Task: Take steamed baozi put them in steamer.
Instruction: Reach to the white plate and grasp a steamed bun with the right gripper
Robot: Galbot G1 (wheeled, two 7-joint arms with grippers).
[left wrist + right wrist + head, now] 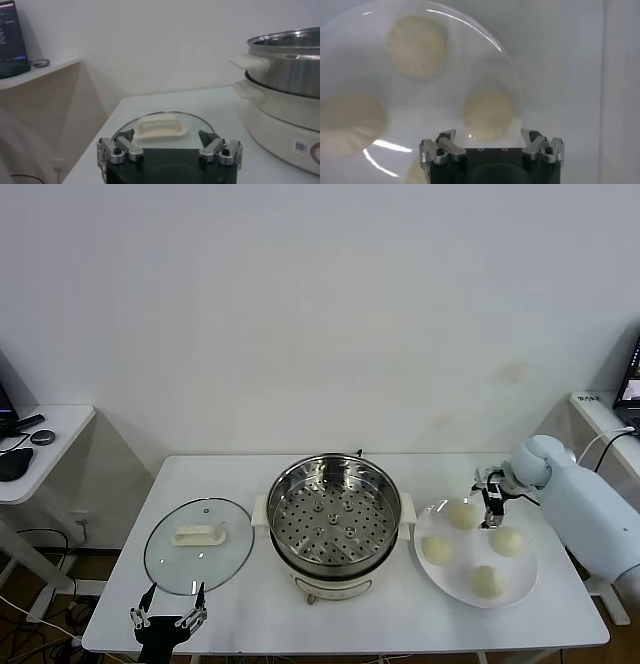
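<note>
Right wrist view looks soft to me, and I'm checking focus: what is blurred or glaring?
Right wrist view: cream-white steamed buns and round white plate are blurred, with glare streaks on the rim; the right gripper is sharp. Head view: even light, buns crisp.

Steamer [285,95] cut by left wrist view edge; baozi [487,114] blurred in right wrist view.

lid [198,544] left of steamer [333,522], baozi [463,514] on plate [523,588] right

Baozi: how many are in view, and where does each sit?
4, all on the plate right of the steamer: rear baozi, left baozi, right baozi, front baozi. None in the steamer; none looks hidden.
</note>
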